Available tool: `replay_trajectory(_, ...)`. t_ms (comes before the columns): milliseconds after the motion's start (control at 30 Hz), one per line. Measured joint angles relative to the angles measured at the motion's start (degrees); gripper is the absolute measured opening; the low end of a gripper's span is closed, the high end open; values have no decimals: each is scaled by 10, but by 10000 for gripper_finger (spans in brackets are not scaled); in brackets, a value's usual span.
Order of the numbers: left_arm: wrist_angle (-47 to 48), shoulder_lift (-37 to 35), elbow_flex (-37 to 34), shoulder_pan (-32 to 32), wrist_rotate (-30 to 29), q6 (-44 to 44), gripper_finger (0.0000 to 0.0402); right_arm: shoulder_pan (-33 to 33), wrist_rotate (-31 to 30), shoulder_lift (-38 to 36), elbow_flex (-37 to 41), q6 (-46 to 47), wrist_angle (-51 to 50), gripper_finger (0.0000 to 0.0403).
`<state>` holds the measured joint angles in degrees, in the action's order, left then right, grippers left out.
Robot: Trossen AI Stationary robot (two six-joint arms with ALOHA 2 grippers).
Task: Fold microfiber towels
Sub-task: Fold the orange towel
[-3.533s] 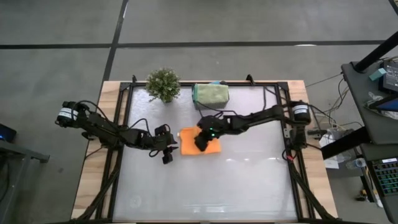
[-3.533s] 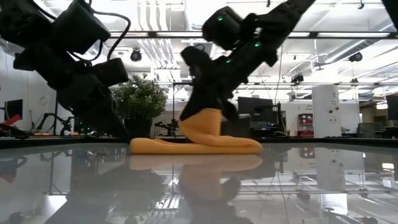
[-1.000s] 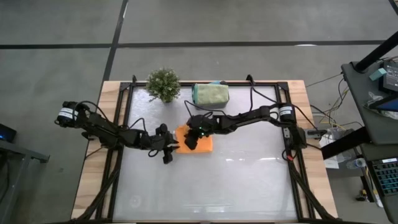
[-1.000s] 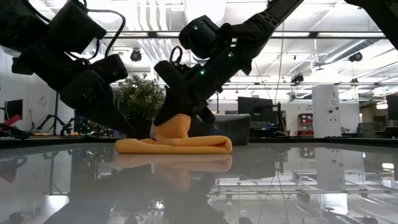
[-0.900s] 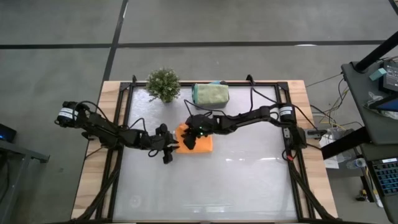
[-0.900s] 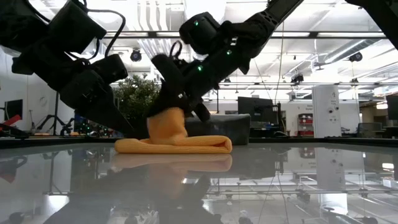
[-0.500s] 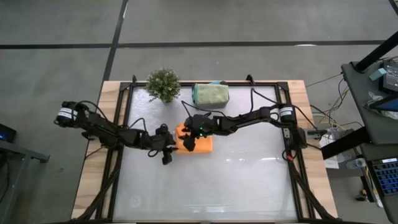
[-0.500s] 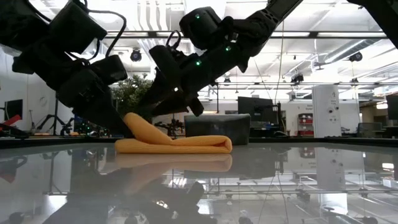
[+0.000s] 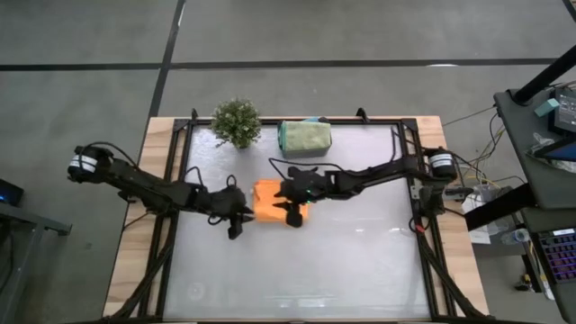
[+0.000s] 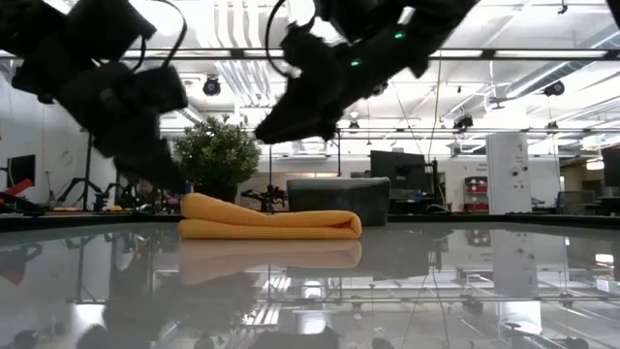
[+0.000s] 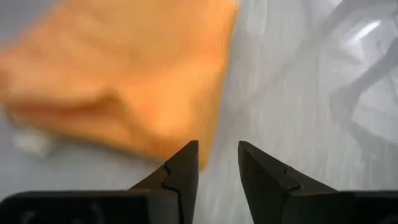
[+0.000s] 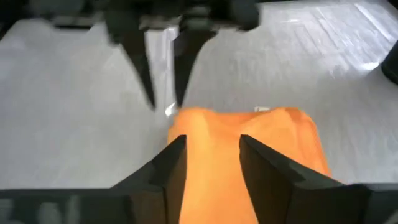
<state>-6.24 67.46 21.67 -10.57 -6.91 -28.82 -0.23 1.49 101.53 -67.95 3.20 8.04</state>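
An orange microfiber towel point(image 9: 267, 202) lies folded and flat on the table, its layers stacked in the low view point(image 10: 271, 225). My right gripper point(image 12: 209, 149) hangs open just above it, and the low view shows it clear of the cloth. My left gripper point(image 11: 217, 163) is open beside the towel's left edge point(image 11: 205, 124), with nothing between its fingers. More folded towels, light green on top point(image 9: 304, 136), sit stacked at the far edge.
A small potted plant point(image 9: 237, 121) stands at the far left, next to the stacked towels. Black frame rails point(image 9: 180, 180) run along the table's sides. Bare table lies toward the near edge point(image 9: 297, 270).
My right gripper laid the towel's raised flap over toward the left, opened and let it go. It then rose and drew back toward the right. The flap now lies flat on the folded towel. My left gripper backed a little up and toward the left edge.
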Motion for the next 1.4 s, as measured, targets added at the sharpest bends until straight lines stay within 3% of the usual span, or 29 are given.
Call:
replay_trajectory(167,-90,5,0,0,-34,63,98,15,0,-37,79,-28,26,78)
replay_trajectory(267,-146,30,-3,0,-75,82,98,21,0,-38,130,-22,78,41)
replay_trajectory(367,-168,67,-3,0,-80,91,98,23,0,-35,178,-13,146,15)
replay_trajectory(500,-171,120,-3,0,-80,70,98,26,-1,-35,232,-10,220,9)
replay_trajectory(833,-222,213,1,-1,-69,36,98,26,-1,-3,272,-20,259,9)
replay_trajectory(1200,-207,202,-4,0,-21,27,98,26,0,1,273,-32,202,9)
replay_trajectory(1400,-171,144,-8,-1,3,28,98,27,0,-13,275,-32,185,9)
